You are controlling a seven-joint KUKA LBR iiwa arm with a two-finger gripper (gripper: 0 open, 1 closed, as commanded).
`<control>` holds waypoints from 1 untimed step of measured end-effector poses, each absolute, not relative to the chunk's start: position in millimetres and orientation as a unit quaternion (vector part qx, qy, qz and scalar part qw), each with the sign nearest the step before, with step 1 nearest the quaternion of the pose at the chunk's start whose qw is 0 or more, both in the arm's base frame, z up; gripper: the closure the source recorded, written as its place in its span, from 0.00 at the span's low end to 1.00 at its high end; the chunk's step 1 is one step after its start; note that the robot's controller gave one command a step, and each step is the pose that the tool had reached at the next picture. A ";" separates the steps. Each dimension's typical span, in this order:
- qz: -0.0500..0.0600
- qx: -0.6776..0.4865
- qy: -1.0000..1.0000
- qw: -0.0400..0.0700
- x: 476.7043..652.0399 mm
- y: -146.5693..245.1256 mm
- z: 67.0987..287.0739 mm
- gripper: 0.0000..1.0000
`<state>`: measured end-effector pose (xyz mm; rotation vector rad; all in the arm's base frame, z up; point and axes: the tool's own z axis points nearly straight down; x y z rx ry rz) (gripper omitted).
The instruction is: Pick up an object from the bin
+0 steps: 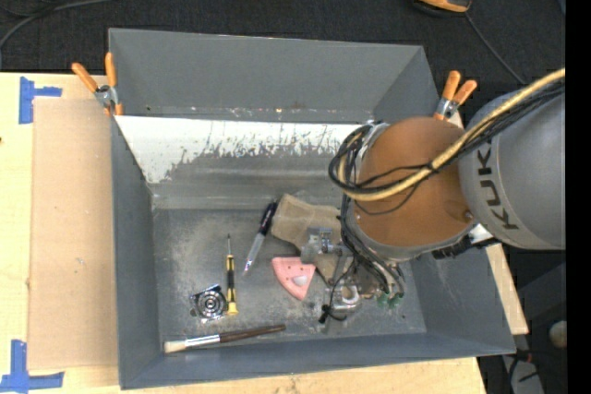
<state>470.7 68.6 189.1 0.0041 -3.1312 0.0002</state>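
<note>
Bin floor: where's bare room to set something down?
Best patch: left rear floor, bordered by the left wall, the back slope, the pen and the yellow screwdriver. A narrow strip runs between the screwdriver and the pink wedge. Crowded: front left with the round metal part and paintbrush, and around the gripper.

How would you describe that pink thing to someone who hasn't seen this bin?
Look in the grey metal bin, on its floor left of the robot's tool. There lies a pink wedge, between a tan scrap above and a paintbrush below; nothing else is pink.
</note>
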 end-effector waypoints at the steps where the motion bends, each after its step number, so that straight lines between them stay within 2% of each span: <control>1: 0.000 -0.001 -1.000 0.001 472.6 68.1 192.7 0.00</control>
